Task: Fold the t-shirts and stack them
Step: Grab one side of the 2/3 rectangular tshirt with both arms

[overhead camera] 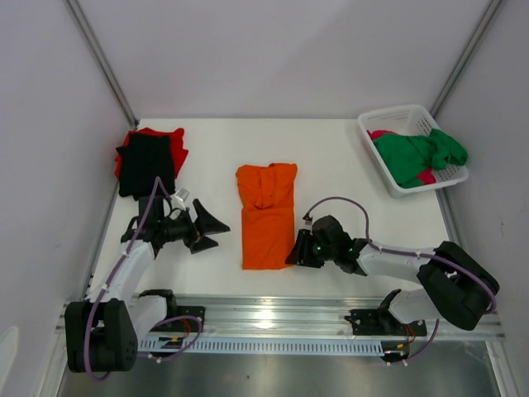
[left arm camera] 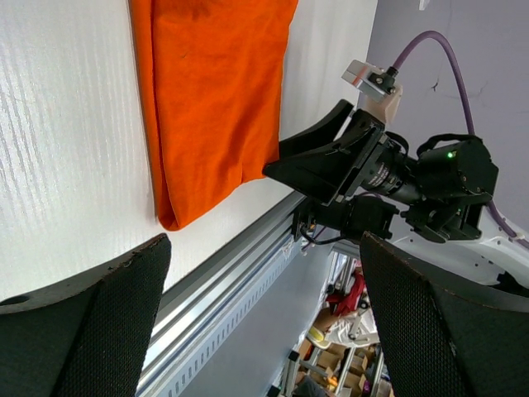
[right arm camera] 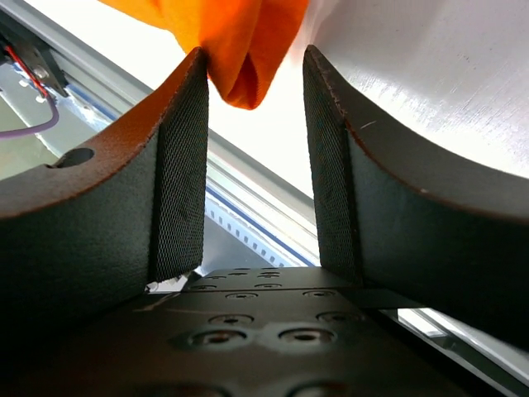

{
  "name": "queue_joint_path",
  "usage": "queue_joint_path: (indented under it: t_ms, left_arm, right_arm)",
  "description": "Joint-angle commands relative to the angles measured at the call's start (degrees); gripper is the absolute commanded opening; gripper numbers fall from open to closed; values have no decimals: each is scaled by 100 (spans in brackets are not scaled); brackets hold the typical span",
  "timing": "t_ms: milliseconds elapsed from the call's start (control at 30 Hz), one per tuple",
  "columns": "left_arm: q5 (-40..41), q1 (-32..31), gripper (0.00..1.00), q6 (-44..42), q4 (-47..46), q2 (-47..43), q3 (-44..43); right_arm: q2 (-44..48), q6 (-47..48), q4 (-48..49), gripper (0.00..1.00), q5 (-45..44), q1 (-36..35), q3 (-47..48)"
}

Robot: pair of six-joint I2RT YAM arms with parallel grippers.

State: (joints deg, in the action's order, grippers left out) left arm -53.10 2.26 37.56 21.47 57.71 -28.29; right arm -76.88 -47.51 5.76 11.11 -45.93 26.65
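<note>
My right end effector [overhead camera: 297,251] reaches low to the orange t-shirt's [overhead camera: 267,219] near right corner, jaws half apart with the corner between them, unclamped. My left end effector [overhead camera: 215,233] points at the shirt's left edge, gaping wide.

Overhead cam looks down on my whole table [overhead camera: 331,157], while my right wrist cam sits low and close at the orange shirt [left arm camera: 215,91] corner, my left one higher and farther off.
</note>
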Motion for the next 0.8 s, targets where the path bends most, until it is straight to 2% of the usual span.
queue_joint_path:
  t_ms: [0, 467, 533, 567, 600, 633, 667, 733, 767]
  left_arm:
    - [10, -33, 97, 14, -153, -94, 34]
    - [81, -24, 97, -82, 41, -199, 26]
    - [89, -33, 97, -91, 67, -225, 17]
    - [98, -33, 96, -91, 67, -225, 8]
    - [98, -33, 92, -100, 59, -225, 8]
    - [72, -33, 75, -117, 59, -225, 17]
    - [63, -24, 62, -109, 50, -225, 8]
    - [141, -33, 34, -117, 120, -217, 8]
    - [186, -24, 35, -135, 268, -199, -18]
  right_arm:
    - [-151, 101, 83, 47, 92, 14, 173]
    - [-775, 119, 444, 45, 312, -12, 393]
    - [-837, 128, 487, 41, 365, -12, 419]
    - [-855, 128, 496, 32, 374, -12, 420]
    - [-863, 128, 505, 24, 383, -4, 420]
    - [-881, 136, 540, 15, 426, 5, 411]
    - [-881, 136, 549, 2, 444, 5, 411]
    - [-881, 145, 567, 0, 470, 5, 411]
    - [-881, 154, 584, 0, 488, 5, 411]
